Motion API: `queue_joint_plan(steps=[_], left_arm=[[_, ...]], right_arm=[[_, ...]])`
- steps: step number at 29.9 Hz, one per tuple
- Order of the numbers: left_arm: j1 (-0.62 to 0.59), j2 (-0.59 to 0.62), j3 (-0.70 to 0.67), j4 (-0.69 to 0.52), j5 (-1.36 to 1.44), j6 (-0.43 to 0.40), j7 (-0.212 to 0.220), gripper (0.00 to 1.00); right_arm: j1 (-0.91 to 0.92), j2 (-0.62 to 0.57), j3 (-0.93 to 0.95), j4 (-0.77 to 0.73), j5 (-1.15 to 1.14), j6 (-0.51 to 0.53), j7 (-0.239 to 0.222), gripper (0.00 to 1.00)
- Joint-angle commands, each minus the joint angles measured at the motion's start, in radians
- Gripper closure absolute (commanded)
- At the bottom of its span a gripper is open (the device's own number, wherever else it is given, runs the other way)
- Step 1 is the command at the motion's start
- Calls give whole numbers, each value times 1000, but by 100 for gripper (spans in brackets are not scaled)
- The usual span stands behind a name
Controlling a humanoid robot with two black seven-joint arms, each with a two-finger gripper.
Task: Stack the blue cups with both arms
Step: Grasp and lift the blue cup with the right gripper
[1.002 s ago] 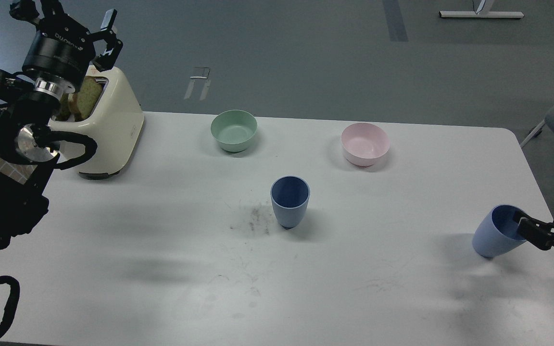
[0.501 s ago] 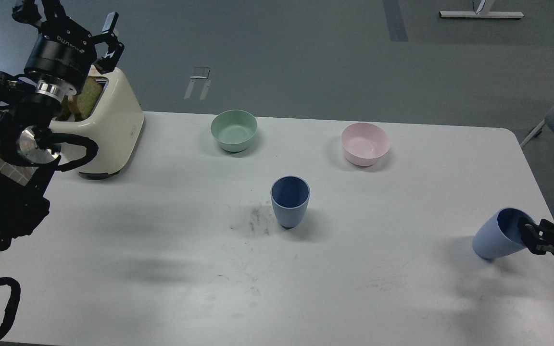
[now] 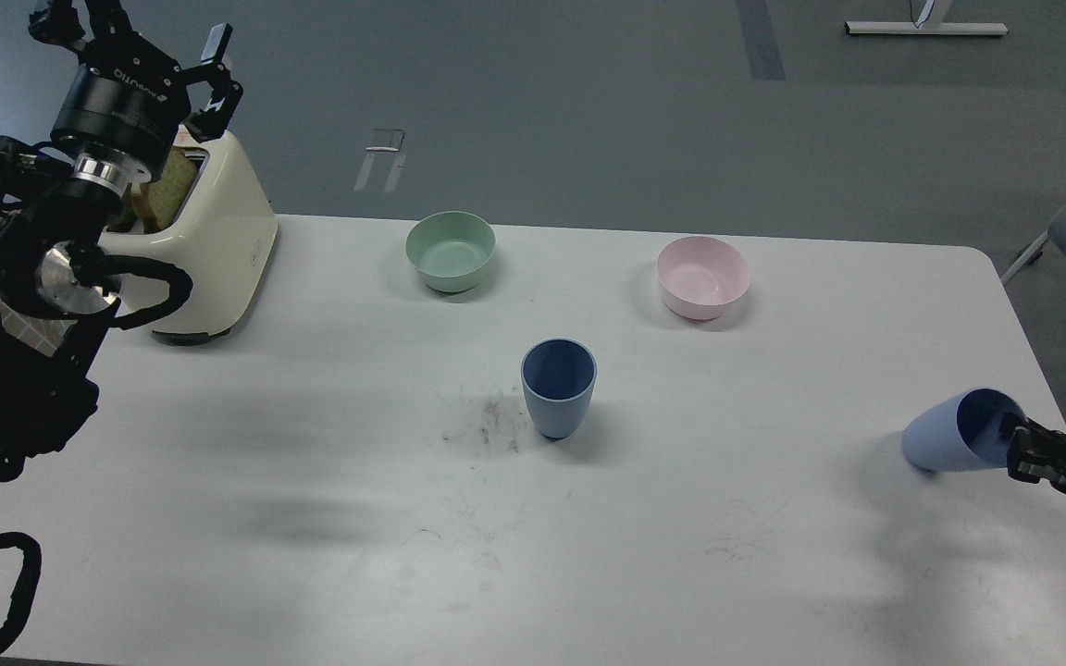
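One blue cup stands upright in the middle of the white table, mouth up. The second blue cup is near the table's right edge, tipped far over with its mouth toward the right and its base touching or just above the table. My right gripper comes in from the right edge and is shut on that cup's rim. My left gripper is raised high at the top left, above the toaster, fingers spread open and empty, far from both cups.
A cream toaster with bread in its slots stands at the back left, under my left arm. A green bowl and a pink bowl sit at the back of the table. Dark scuffs mark the table left of the upright cup.
The cup in my right gripper has tipped further onto its side and the gripper has drawn slightly down and right. My left arm shifted barely. The middle cup has not moved.
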Motion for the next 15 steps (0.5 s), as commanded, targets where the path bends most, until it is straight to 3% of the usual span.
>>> queue_joint_plan(steps=[1, 9, 13, 15], left_arm=[[0, 0, 0, 0, 0, 0, 0, 2], [-2, 4, 2, -12, 2, 0, 2, 2], [-2, 5, 3, -13, 2, 0, 2, 2], [-2, 7, 3, -15, 2, 0, 2, 2]], right_arm=[[2, 0, 12, 19, 6, -2, 4, 100], [22, -9, 48, 151, 283, 18, 6, 100], [144, -9, 50, 174, 386, 168, 9, 100], [183, -9, 50, 173, 412, 168, 11, 100]])
